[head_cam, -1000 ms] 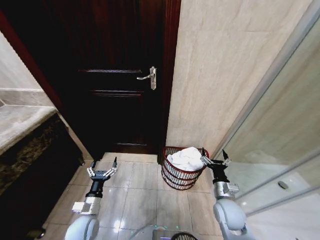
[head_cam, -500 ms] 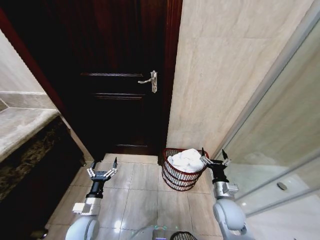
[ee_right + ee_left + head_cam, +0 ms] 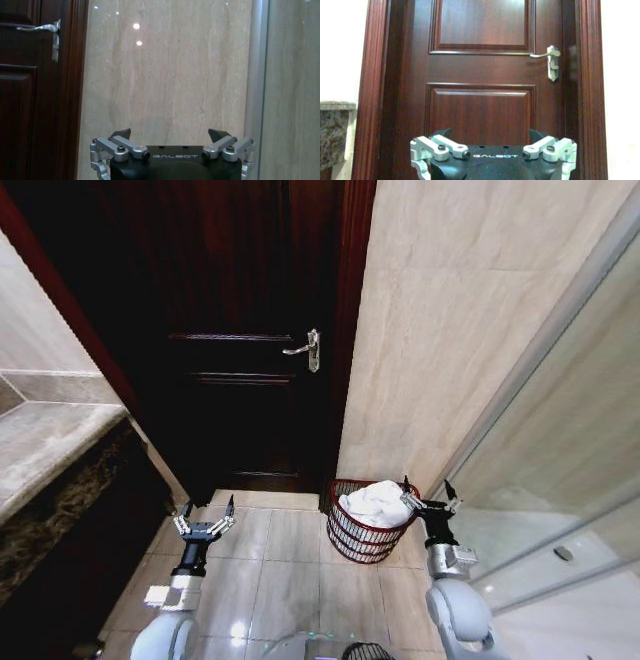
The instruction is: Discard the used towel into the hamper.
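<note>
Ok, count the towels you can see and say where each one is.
1. A white towel lies bunched inside the hamper on the floor by the tiled wall, beside the open right tool. Others could be hidden beneath it.

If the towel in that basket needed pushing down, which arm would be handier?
Probably the right. The right gripper, open and empty, hangs beside the rim of the hamper, next to the white towel inside. The left gripper is open too, but across the floor, facing the door.

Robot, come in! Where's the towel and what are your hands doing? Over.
Left gripper open, empty, low by door. Right gripper open beside hamper. Towel in hamper. Nothing blocking.
</note>
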{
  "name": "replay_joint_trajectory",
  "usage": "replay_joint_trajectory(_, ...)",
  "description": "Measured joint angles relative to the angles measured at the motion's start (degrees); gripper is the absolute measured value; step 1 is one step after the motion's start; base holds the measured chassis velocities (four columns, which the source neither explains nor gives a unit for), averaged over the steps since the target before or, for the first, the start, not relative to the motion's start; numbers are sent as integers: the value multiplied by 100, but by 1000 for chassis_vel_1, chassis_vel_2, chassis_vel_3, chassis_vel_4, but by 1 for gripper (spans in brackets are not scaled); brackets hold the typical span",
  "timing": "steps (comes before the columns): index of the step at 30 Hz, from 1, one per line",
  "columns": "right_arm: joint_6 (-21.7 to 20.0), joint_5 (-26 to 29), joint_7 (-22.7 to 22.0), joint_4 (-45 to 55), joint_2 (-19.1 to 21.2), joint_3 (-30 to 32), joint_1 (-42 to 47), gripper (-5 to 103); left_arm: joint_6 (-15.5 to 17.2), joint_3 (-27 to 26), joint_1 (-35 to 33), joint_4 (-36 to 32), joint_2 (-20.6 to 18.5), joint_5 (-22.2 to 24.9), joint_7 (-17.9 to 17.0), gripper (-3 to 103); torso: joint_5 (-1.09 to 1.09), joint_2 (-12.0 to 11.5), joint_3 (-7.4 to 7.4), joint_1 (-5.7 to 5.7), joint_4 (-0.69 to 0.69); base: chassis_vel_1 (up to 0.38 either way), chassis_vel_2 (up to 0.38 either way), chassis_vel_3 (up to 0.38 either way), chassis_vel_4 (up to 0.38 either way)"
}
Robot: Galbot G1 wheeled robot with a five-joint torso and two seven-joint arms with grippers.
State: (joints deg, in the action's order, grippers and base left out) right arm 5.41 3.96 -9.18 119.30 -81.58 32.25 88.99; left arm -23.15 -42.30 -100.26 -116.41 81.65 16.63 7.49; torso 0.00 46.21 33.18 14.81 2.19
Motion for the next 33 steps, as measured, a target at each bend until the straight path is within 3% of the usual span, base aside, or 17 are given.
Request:
replay_joint_trajectory(7, 200, 190, -84, -49, -13, -59, -148, 100, 0, -3, 7, 26, -27, 80, 0, 100, 0, 112, 64, 49, 1, 0, 0, 0, 0)
replay_joint_trajectory(33, 76, 303, -249, 109, -6, -180, -78, 100, -206, -70, -22, 150, -212, 248, 0, 100, 0, 652, 355, 295, 1, 0, 0, 0, 0)
